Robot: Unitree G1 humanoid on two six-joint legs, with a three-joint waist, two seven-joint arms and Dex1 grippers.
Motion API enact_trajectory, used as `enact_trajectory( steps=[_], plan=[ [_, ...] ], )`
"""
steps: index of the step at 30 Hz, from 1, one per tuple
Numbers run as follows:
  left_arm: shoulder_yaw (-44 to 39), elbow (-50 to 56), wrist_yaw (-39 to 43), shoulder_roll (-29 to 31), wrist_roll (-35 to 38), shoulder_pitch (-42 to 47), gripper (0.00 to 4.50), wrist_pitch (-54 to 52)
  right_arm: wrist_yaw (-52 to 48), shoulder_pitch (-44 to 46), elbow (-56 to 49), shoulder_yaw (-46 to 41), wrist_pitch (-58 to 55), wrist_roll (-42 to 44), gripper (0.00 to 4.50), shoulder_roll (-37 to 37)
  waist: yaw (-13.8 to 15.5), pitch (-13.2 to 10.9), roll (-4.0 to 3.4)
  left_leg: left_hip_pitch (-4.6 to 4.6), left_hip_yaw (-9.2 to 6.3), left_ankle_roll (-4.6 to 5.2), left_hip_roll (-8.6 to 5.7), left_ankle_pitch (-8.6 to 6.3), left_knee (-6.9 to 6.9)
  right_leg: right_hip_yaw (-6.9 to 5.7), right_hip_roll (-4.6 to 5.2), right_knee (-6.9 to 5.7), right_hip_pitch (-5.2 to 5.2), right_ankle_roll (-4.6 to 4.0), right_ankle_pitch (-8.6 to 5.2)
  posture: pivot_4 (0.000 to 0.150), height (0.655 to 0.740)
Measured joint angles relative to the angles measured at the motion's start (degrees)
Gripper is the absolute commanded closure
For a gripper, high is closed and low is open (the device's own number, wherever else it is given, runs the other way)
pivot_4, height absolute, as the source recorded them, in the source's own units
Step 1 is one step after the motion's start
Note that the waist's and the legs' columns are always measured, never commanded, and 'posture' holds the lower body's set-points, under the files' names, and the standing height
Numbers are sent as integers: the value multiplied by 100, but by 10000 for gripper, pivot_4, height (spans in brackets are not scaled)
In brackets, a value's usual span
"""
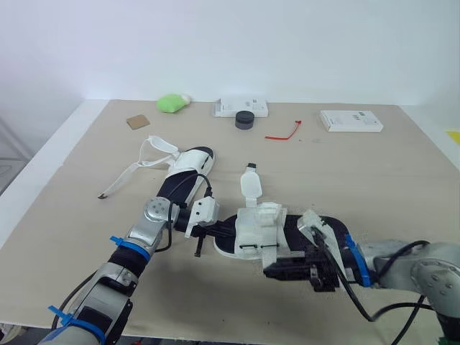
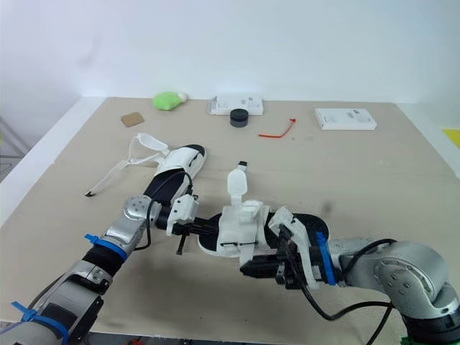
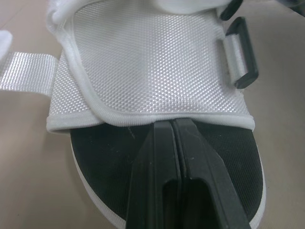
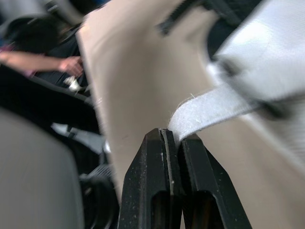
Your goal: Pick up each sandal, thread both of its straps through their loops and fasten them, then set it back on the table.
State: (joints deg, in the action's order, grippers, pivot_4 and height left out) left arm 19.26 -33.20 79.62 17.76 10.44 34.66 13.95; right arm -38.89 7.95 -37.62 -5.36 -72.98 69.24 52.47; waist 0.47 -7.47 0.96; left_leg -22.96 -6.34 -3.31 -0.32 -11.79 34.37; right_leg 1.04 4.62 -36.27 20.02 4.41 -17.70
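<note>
1. Left eye view: the near white-strapped, black-soled sandal (image 1: 267, 228) lies on the beige surface (image 1: 388, 187). The left claw (image 1: 224, 231) reaches low to its toe, seemingly to steady it, while the right claw (image 1: 269, 272) sits low at its side.
2. Left wrist view: left claw (image 3: 171, 123) pressed together, tip at the white mesh flap (image 3: 152, 62) hem.
3. Right wrist view: right claw (image 4: 172, 136) pinching the white webbing strap (image 4: 209, 107), likely for threading.

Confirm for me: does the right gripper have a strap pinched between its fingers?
Yes, the right gripper is shut on the end of a white strap in the right wrist view.
</note>
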Motion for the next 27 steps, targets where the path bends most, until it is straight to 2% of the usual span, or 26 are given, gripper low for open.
enact_trajectory(
  steps=[6, 10, 12, 18, 23, 27],
  plan=[
    [0, -5, -13, -1, -1, 4, 45000, 0, -606, -260, -505, -253, 306, 297, 44402, 421, -1, 0, 7, -3, 1, -3, 6, -2, 0, -9, 3, 11, 0, 1, 0, 1500, 7400],
    [-1, -18, -20, 2, -1, 11, 45000, 0, -348, 72, -218, -357, 455, 883, 44402, 239, -4, -1, 5, -1, 4, -2, 6, -1, 0, -10, 9, 11, 1, 0, 0, 1500, 7400],
    [7, -43, -42, -6, -2, 28, 45000, 5, 317, 630, 335, -279, 493, 1293, 44402, -48, -3, -4, 8, -4, 4, -2, 5, -1, 0, -14, 15, 11, 3, -1, 2, 1500, 7400],
    [16, -48, -20, -30, -1, 39, 45000, 80, 2113, 1517, 1719, 314, 341, 2067, 44402, -538, 4, -11, -1, -19, 2, 30, -4, 18, -1, -24, 24, 11, 7, -17, 24, 1500, 7400],
    [19, -47, -36, -33, -1, 34, 45000, 87, 3447, 1771, 2612, 733, 288, 3084, 44402, -638, 8, -11, 0, -22, 1, 58, -4, 35, -1, -29, 23, 10, 6, -25, 30, 1500, 7400],
    [19, -47, -63, -33, -1, 30, 45000, 87, 4142, 1807, 2951, 811, 369, 3621, 44402, -721, 7, -12, -3, -23, 1, 62, -3, 37, -1, -29, 22, 11, 6, -23, 31, 1500, 7400]
  ],
)
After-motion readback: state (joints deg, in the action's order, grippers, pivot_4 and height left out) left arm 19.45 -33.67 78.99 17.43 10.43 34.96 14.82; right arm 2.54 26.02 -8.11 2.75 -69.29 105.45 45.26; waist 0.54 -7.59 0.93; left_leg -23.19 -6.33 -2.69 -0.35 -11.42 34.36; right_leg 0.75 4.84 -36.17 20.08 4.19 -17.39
